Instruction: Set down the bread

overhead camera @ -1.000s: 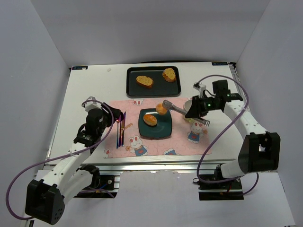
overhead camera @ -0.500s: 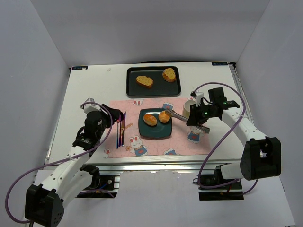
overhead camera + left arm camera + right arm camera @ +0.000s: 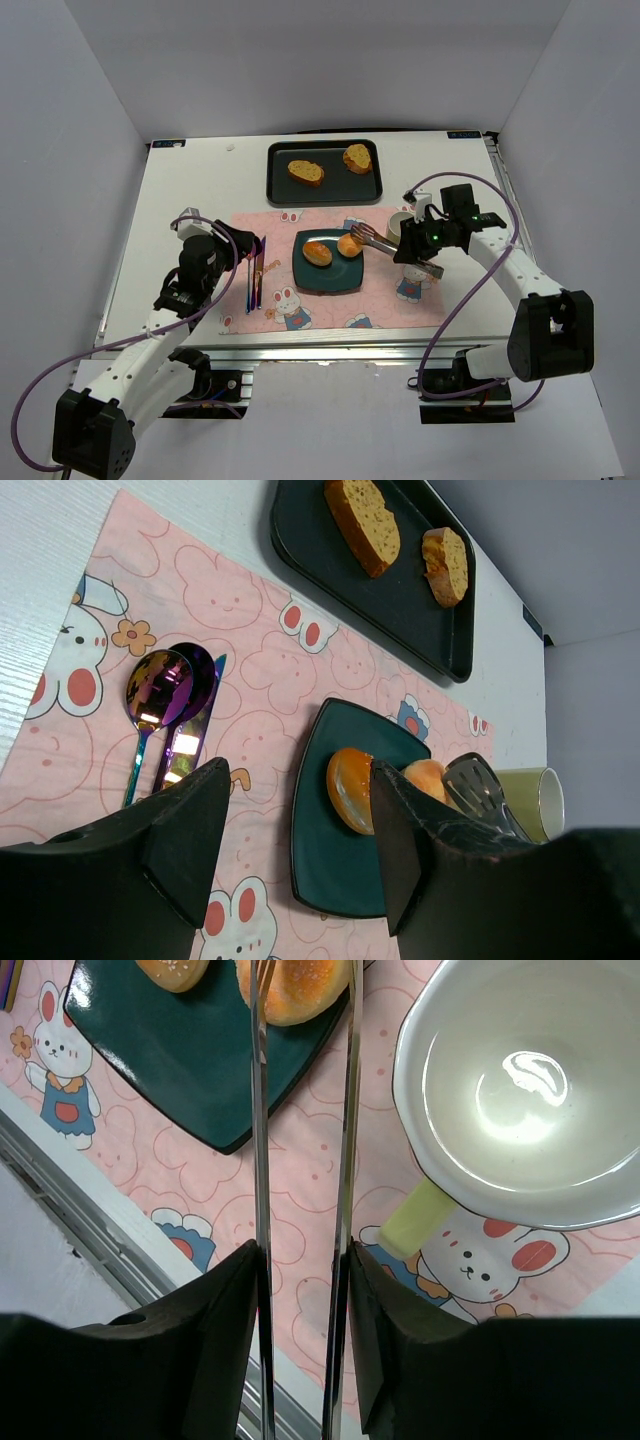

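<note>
The dark teal plate lies on the pink placemat with two golden-orange buns on it, one left and one right. My right gripper is part open, holding metal tongs, whose tips straddle the right bun. In the right wrist view the tongs' arms run up on both sides of that bun, which rests on the plate. My left gripper is open and empty above the placemat's left side. Its view shows both buns and the tongs.
A black tray at the back holds two toasted pieces. A white mug with a green handle stands right of the plate. A spoon and knife lie on the placemat's left part.
My right gripper has lowered the tongs and the right bun from above the plate's far corner down onto the plate beside the other bun. The left arm has barely shifted.
</note>
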